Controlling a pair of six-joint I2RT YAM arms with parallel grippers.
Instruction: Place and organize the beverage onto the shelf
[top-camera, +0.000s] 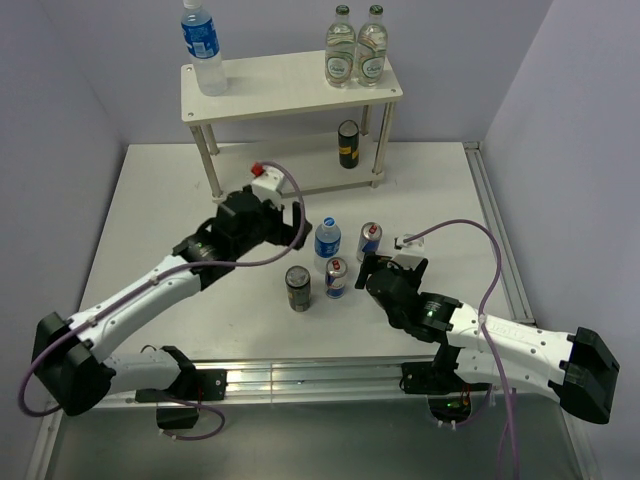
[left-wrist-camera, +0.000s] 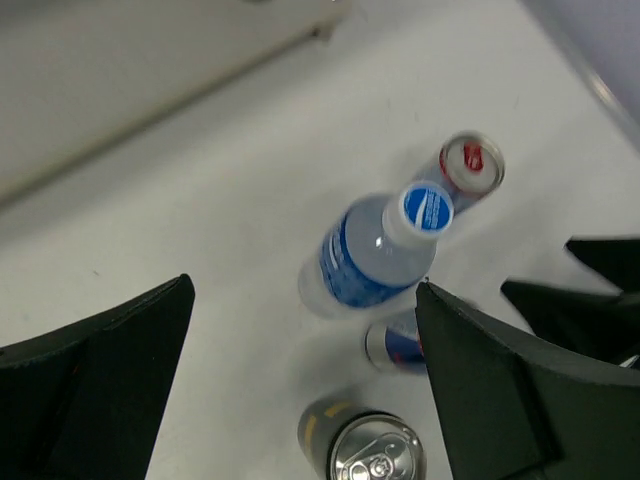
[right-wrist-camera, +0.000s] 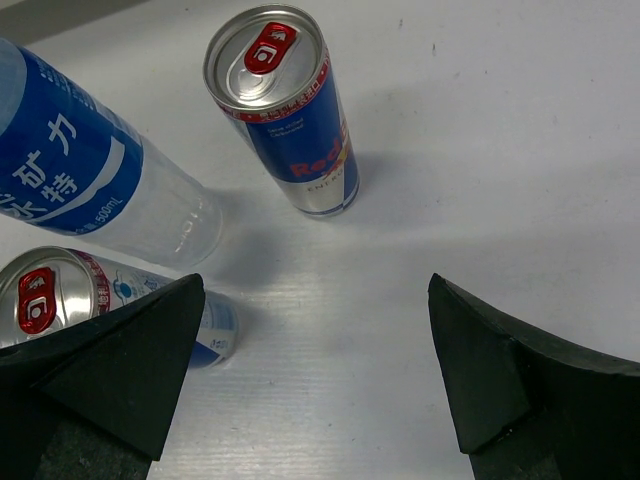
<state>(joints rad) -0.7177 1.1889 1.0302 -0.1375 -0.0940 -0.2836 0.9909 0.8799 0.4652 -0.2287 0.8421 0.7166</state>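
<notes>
The cream-white shelf (top-camera: 290, 85) stands at the back. One blue-labelled water bottle (top-camera: 203, 45) is on its top board, and one dark yellow-banded can (top-camera: 348, 143) is on its lower board. On the table stand a second water bottle (top-camera: 327, 243), two blue-and-silver cans (top-camera: 369, 241) (top-camera: 336, 277) and a dark can (top-camera: 298, 288). My left gripper (top-camera: 296, 224) is open and empty, just left of the table bottle (left-wrist-camera: 375, 250). My right gripper (top-camera: 367, 270) is open and empty, just right of the cans (right-wrist-camera: 290, 110) (right-wrist-camera: 60, 300).
Two clear green-capped bottles (top-camera: 355, 45) stand on the right of the shelf's top board. A metal rail (top-camera: 500, 250) runs along the table's right edge. Walls close in behind and beside the shelf.
</notes>
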